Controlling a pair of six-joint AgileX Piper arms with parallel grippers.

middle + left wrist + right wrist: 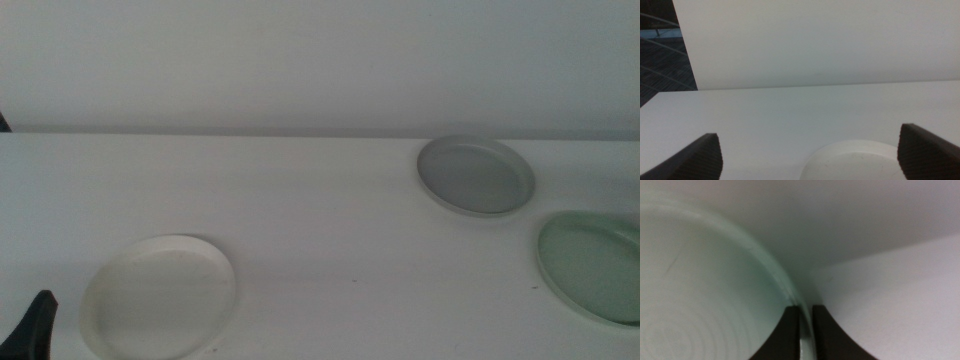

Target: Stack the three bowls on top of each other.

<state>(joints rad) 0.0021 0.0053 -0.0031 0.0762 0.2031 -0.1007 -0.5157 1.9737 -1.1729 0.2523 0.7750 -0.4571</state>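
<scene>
No stacking is done yet — the shallow white round bowl [158, 296], grey round bowl [476, 175] and pale mint green bowl [592, 266] lie apart on the white tabletop [300, 200]. The right gripper [805, 330] has its fingers clamped on the mint bowl's rim; the left gripper [810, 155] waits near the white bowl, fingers wide apart.

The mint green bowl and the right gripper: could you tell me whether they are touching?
Touching. The right wrist view shows the right gripper with its two dark jaws nearly shut on the rim of the mint green bowl, one jaw on each side of the rim.

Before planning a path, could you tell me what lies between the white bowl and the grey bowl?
Only bare table separates the white bowl and grey bowl, per the middle view.
</scene>
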